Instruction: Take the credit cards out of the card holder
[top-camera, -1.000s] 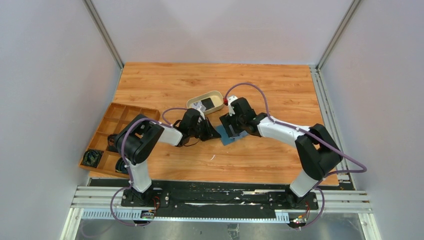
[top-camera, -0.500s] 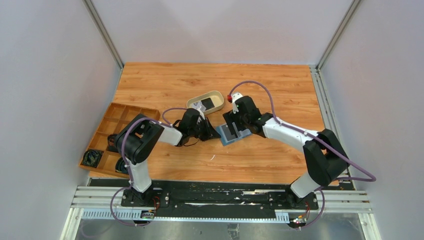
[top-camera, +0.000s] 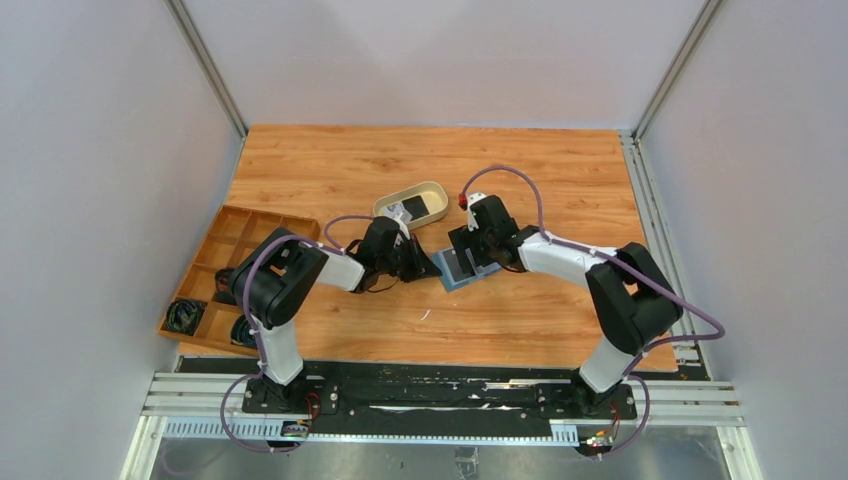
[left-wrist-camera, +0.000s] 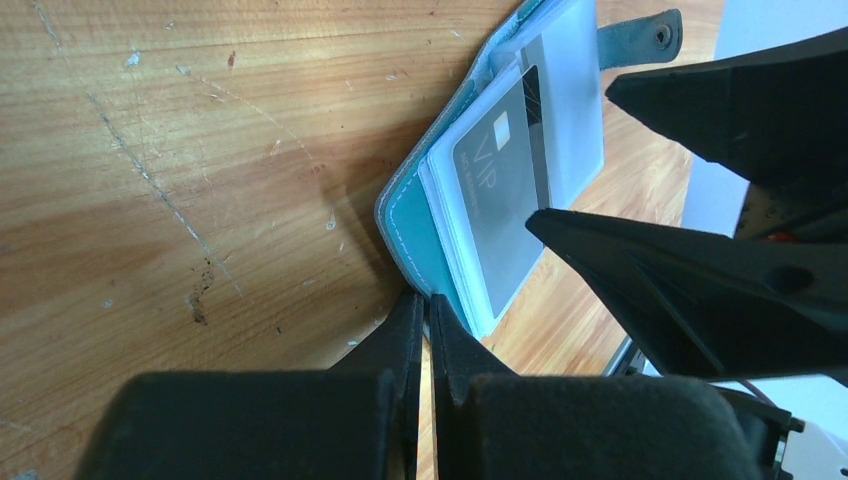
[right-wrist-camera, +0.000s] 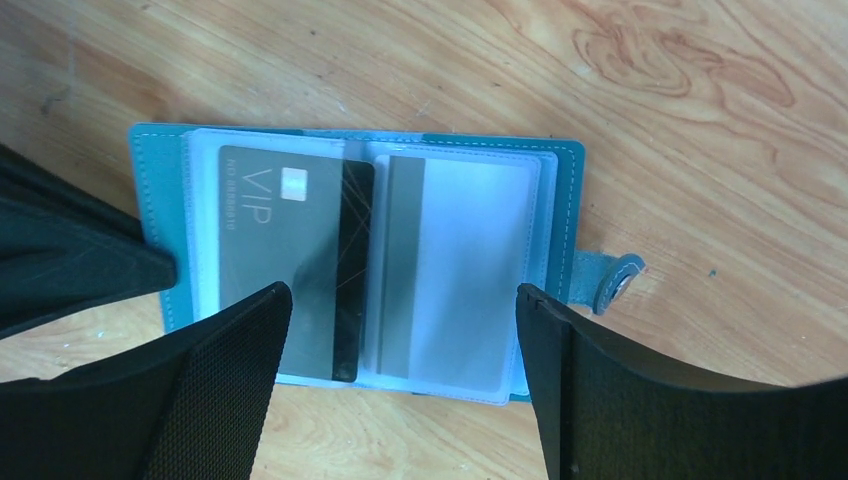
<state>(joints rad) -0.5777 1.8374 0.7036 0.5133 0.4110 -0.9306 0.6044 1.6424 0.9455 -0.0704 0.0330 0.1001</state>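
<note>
Teal card holder (right-wrist-camera: 160, 160); dark grey card (right-wrist-camera: 280, 240), black stripe; orange-brown wood-grain table (right-wrist-camera: 650, 100).

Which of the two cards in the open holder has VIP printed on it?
The dark grey card in the pocket away from the snap tab; the other card, beside the tab, is pale with one grey stripe.

Wood table (top-camera: 560, 180) under me. Mid-table: beige oval tray (top-camera: 438, 189) w/ a black thing (top-camera: 417, 209) and a white scrap (top-camera: 398, 210) in it. At my left edge, brown divider box (top-camera: 243, 228), dark bits (top-camera: 185, 316) in two near cells.
</note>
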